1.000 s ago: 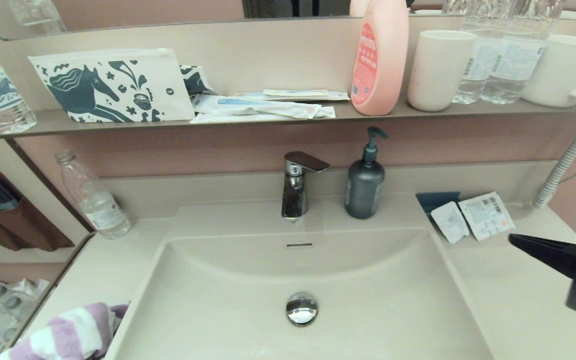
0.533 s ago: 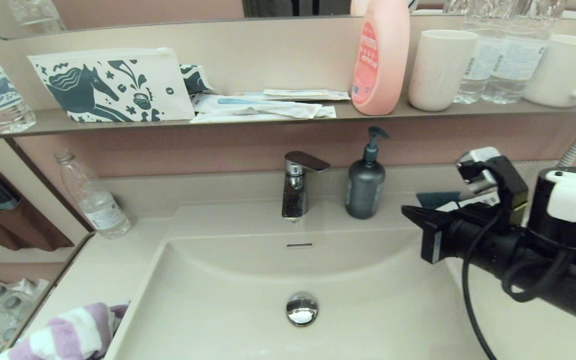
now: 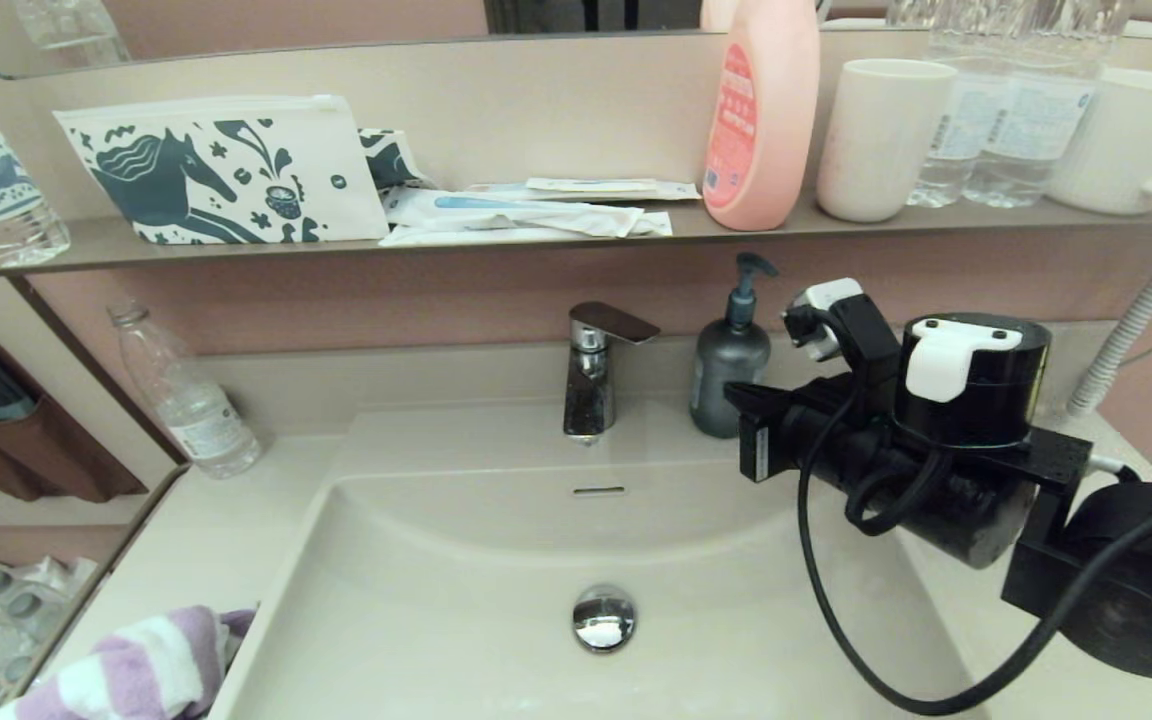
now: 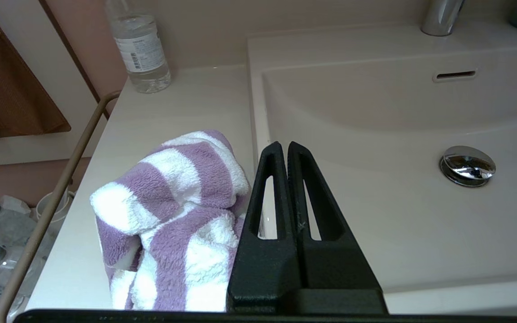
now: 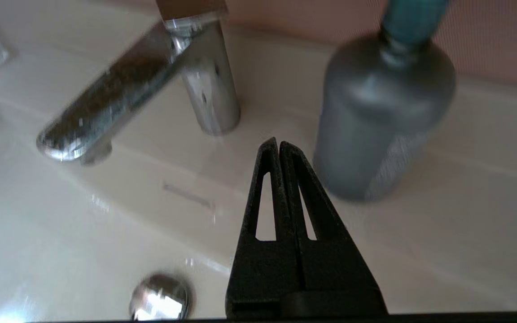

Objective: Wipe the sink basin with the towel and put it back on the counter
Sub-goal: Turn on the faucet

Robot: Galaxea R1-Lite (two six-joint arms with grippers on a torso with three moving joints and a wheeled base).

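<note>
The purple-and-white striped towel (image 4: 173, 211) lies bunched on the beige counter (image 4: 186, 98) left of the sink basin (image 4: 375, 112); it also shows at the lower left in the head view (image 3: 136, 670). My left gripper (image 4: 286, 146) is shut and empty, hovering beside the towel over the basin's left rim. My right gripper (image 3: 733, 392) is shut and empty. It hangs above the basin's (image 3: 456, 560) back right corner, its tip close to the grey soap bottle (image 5: 375, 116). The chrome drain plug (image 3: 603, 617) sits in the basin's middle, below the overflow slot (image 3: 598, 491).
The chrome faucet (image 3: 591, 370) and the soap dispenser (image 3: 731, 370) stand behind the basin. A clear water bottle (image 3: 186, 400) stands at the counter's back left. The shelf (image 3: 436, 245) above holds a horse-print pouch (image 3: 226, 170), a pink bottle (image 3: 761, 115), cups and bottles. A metal rail (image 4: 52, 206) edges the counter's left side.
My right arm has swung in from the right edge, leftward over the basin's back right corner, until its tip is near the soap bottle. The towel has not moved.
</note>
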